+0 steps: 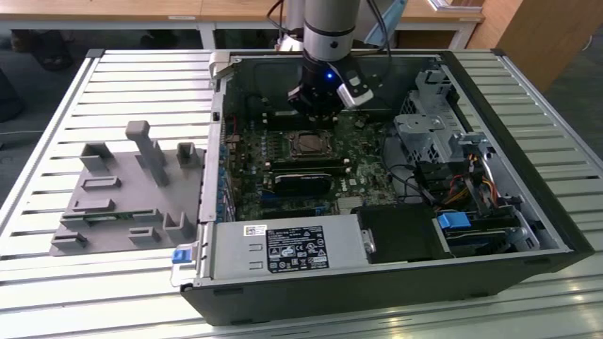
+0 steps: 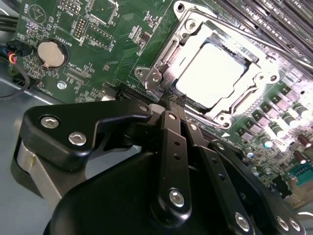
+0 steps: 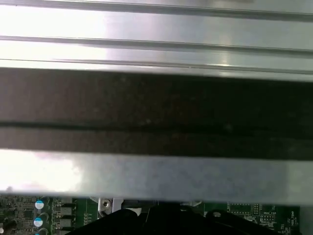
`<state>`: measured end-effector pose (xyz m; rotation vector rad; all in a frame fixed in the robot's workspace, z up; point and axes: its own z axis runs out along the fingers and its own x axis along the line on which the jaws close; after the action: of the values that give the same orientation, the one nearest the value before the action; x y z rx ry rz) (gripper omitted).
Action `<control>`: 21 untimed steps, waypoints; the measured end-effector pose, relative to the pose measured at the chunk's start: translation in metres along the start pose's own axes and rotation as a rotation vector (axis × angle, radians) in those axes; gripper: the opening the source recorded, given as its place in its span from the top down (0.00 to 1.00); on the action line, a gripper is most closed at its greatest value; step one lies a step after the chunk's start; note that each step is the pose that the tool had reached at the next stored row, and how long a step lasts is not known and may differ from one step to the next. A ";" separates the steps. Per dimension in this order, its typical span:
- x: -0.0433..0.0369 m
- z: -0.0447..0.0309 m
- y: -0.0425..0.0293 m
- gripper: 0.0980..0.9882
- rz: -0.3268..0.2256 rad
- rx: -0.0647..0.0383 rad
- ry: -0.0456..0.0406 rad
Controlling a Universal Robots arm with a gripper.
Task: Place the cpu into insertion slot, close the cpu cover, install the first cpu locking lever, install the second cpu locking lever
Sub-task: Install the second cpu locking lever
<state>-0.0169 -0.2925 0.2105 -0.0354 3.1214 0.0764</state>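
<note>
Fingers (image 2: 172, 100) pressed together beside the cpu cover (image 2: 205, 46), closed over the cpu (image 2: 211, 73).

Inside the open computer case (image 1: 556, 233), the arm's gripper (image 1: 315, 113) is hanging over the green circuit board (image 1: 250, 152) just beyond the insertion slot (image 1: 307, 145), with the case's far wall close behind it. Long black memory strips (image 1: 306, 168) are bordering the slot on the near side, while a silver drive cage (image 1: 428, 134) and loose cables (image 1: 419, 185) are crowding the exterior view's right. In the second wrist view, the fingertips (image 2: 172, 98) are sitting at the edge of the cpu cover (image 2: 247, 90), leaving the room straight above the slot open.
</note>
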 end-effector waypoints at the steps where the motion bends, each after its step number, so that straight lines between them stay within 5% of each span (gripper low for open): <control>1: -0.0001 -0.0022 0.0001 0.99 0.000 0.000 0.0000; 9: -0.0005 -0.0242 0.0011 0.99 0.000 0.000 0.0001; 21: 0.0000 -0.0252 -0.0165 0.99 0.000 0.000 0.0001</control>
<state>-0.0170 -0.3101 0.2348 -0.0354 3.1214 0.0769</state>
